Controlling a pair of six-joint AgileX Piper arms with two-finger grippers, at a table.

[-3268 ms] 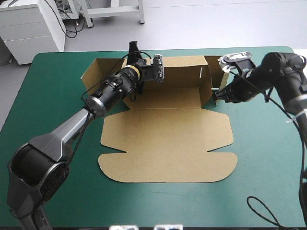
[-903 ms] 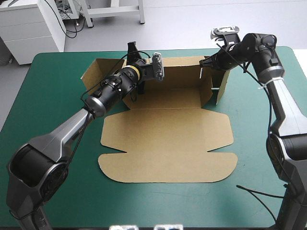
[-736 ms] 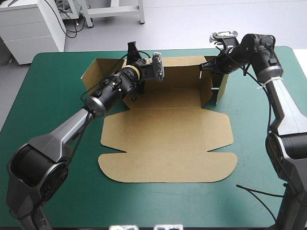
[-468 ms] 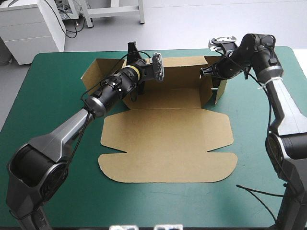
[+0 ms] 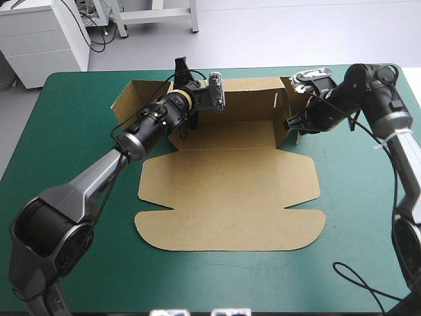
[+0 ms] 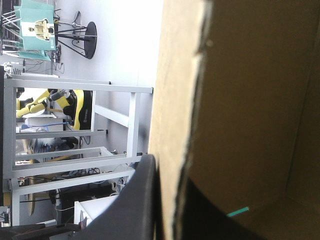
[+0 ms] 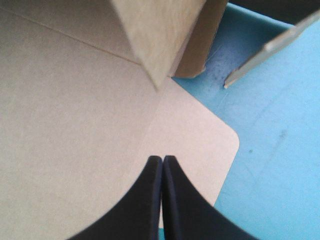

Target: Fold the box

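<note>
The brown box (image 5: 230, 191) lies mid-table with its back wall (image 5: 243, 99) and right wall (image 5: 284, 115) raised and its lid flat toward the front. My left gripper (image 5: 197, 89) is at the top edge of the back wall. In the left wrist view it (image 6: 167, 200) is shut on that board edge (image 6: 185, 100), one black finger on each face. My right gripper (image 5: 291, 125) hovers at the near end of the right wall. The right wrist view shows it (image 7: 162, 162) shut on nothing, over the flat board (image 7: 75, 125), with the wall's corner (image 7: 155, 30) just ahead.
A side flap (image 5: 125, 99) stands out at the box's far left corner, and another (image 5: 306, 108) stands outside the right wall. The teal-green cover (image 5: 79, 197) shows on both sides of the box and in front of the lid.
My right gripper has come down from the far top corner of the right wall to the wall's near end, toward the front. The left arm and the box have not moved.
</note>
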